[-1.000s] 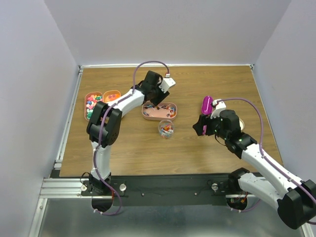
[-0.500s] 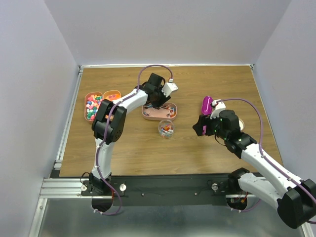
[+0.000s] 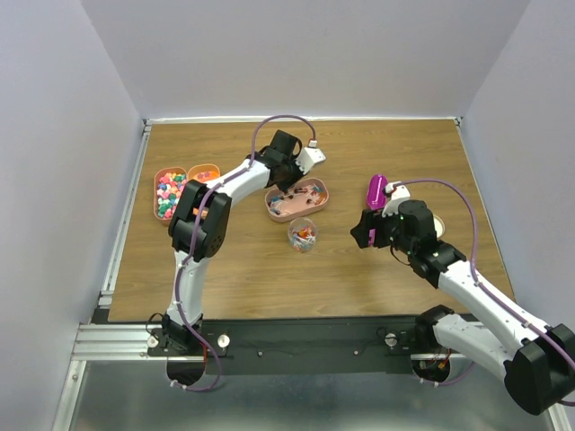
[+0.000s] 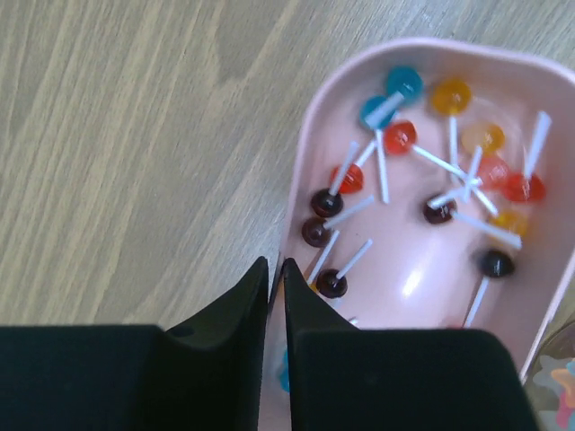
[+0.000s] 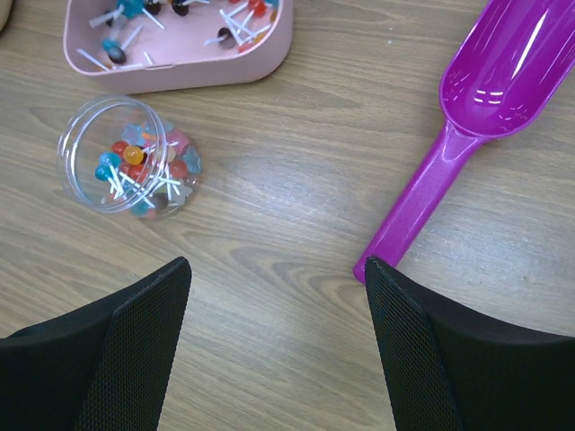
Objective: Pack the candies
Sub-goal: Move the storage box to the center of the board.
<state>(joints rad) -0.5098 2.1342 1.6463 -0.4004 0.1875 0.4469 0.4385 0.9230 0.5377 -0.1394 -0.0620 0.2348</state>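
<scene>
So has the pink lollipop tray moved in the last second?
Yes. Against the still jar, the pink tray has swung, its right end going toward the far edge.

Cut off and covered
The tray (image 4: 422,269) rim is hidden between the left fingers (image 4: 225,359); the scoop (image 5: 463,135) bowl runs off the picture's edge.

Glossy candies (image 4: 400,136), smooth plastic tray (image 4: 302,162)

Finding: no legible text, label, brand, number or sign in any view; none on the candies (image 4: 400,136), tray (image 4: 301,162), jar (image 5: 81,135), scoop (image 5: 503,72) or tabletop (image 4: 117,135).
</scene>
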